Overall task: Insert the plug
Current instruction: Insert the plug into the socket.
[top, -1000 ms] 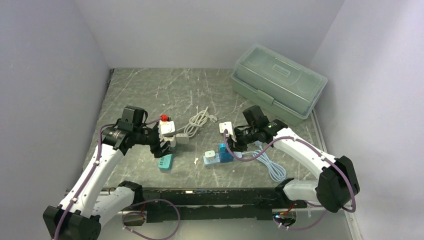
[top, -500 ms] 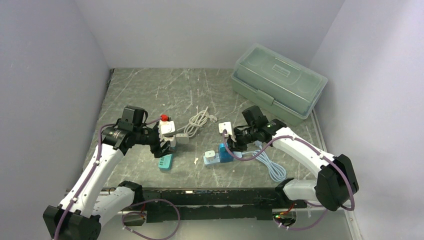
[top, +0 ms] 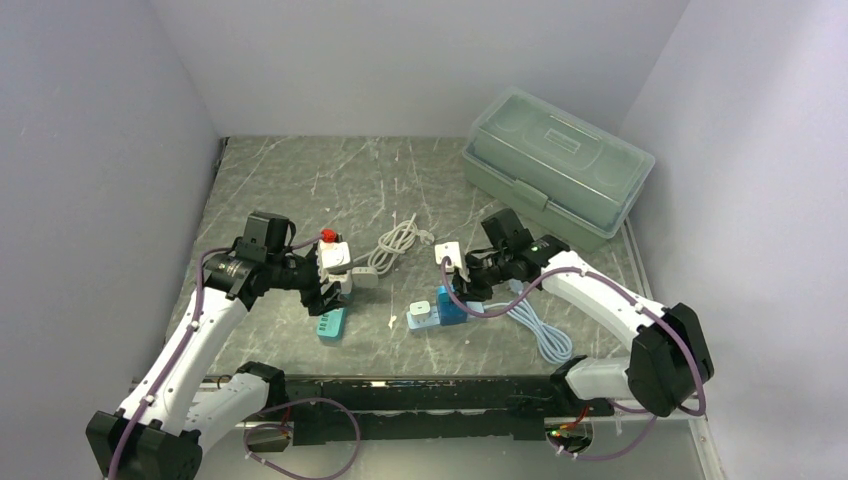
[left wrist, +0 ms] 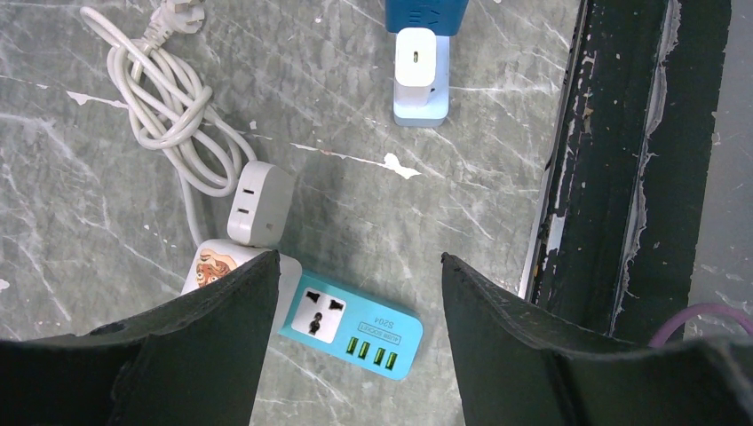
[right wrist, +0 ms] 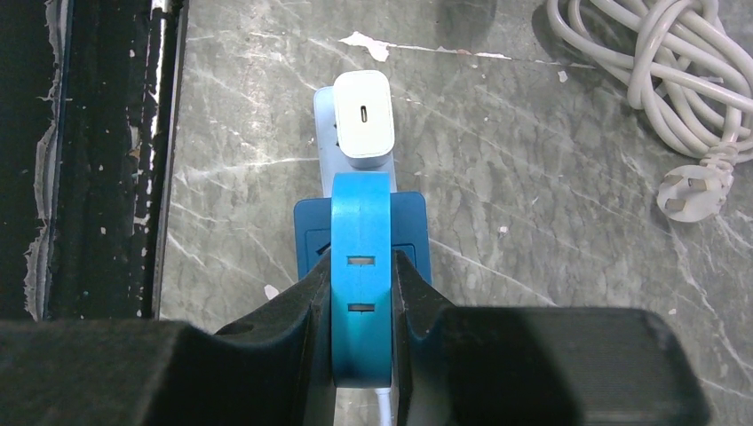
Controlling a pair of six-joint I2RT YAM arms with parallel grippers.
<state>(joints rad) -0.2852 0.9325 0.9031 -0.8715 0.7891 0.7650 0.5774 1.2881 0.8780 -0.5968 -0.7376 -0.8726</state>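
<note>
The left arm (top: 205, 325) reaches forward and inward from its base. Its wrist is bent so that the left gripper (top: 325, 290) points down, with the jaws standing wide apart and nothing between the fingers (left wrist: 195, 346). The right arm (top: 600, 292) stretches inward toward the centre. The right gripper (top: 465, 283) is angled downward, and its two fingers (right wrist: 306, 311) press against opposite sides of a blue plug (right wrist: 361, 213).

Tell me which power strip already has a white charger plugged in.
The pale blue one by the right gripper; the teal strip, with green ports, has white adapters on it too.
</note>
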